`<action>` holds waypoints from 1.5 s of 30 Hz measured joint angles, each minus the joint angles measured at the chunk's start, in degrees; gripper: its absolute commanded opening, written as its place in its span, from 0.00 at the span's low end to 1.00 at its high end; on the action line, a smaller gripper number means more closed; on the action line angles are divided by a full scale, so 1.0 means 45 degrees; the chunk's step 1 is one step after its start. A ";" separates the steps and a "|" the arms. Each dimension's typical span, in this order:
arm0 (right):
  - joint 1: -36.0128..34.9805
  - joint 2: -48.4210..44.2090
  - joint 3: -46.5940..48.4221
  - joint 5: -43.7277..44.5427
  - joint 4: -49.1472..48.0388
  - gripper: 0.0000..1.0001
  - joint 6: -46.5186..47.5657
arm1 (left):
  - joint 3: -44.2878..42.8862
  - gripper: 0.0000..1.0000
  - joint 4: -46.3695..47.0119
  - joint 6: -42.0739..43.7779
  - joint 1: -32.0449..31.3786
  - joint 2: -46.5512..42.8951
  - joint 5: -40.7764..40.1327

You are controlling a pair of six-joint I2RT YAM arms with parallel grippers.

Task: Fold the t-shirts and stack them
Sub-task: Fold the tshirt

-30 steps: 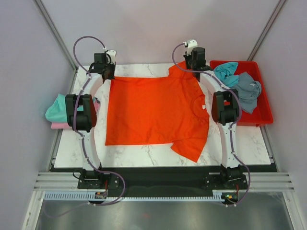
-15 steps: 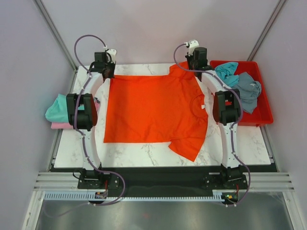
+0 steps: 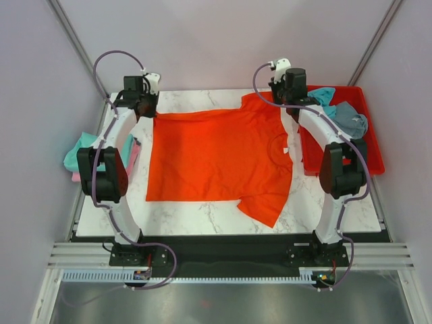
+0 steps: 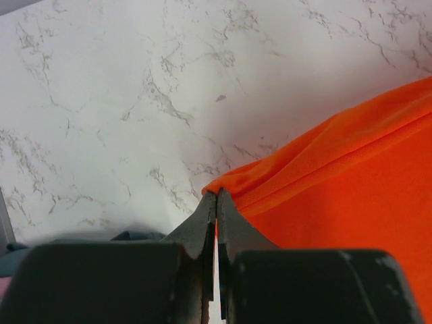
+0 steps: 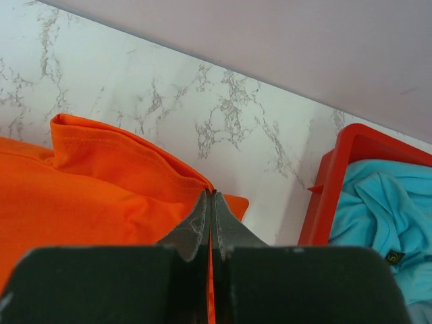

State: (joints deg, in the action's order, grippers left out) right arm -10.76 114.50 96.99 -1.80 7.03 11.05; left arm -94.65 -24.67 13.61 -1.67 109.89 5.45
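A bright orange t-shirt (image 3: 216, 158) lies spread over the marble table, neck to the right, one sleeve hanging toward the near edge. My left gripper (image 3: 150, 111) is shut on its far left corner; the left wrist view has the orange t-shirt (image 4: 337, 189) pinched at the tips of that gripper (image 4: 217, 194). My right gripper (image 3: 282, 106) is shut on the far right sleeve, and the right wrist view has the orange t-shirt (image 5: 108, 182) bunched at the closed tips of this gripper (image 5: 211, 194). Both corners are lifted well up. A teal t-shirt (image 3: 320, 100) and a grey-blue t-shirt (image 3: 351, 121) lie in the red tray.
The red tray (image 3: 374, 165) stands at the right edge of the table; its rim (image 5: 331, 182) is close to my right gripper. Teal cloth (image 3: 81, 152) over pink cloth (image 3: 84, 177) sits on the table's left edge. Grey walls close in the back and sides.
Both arms have risen, drawing the shirt's far edge up and toward the front of the table. Both grips stayed shut on the cloth.
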 measured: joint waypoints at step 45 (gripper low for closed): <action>-0.1025 -0.4828 -0.7975 -0.0894 0.1608 0.38 -0.1535 | 0.4255 0.54 -0.0816 -0.0083 0.0748 -0.1496 0.0845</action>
State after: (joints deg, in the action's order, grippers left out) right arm -15.38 92.77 61.10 -5.82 14.26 4.14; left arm -75.50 -28.34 13.23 1.69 103.15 9.26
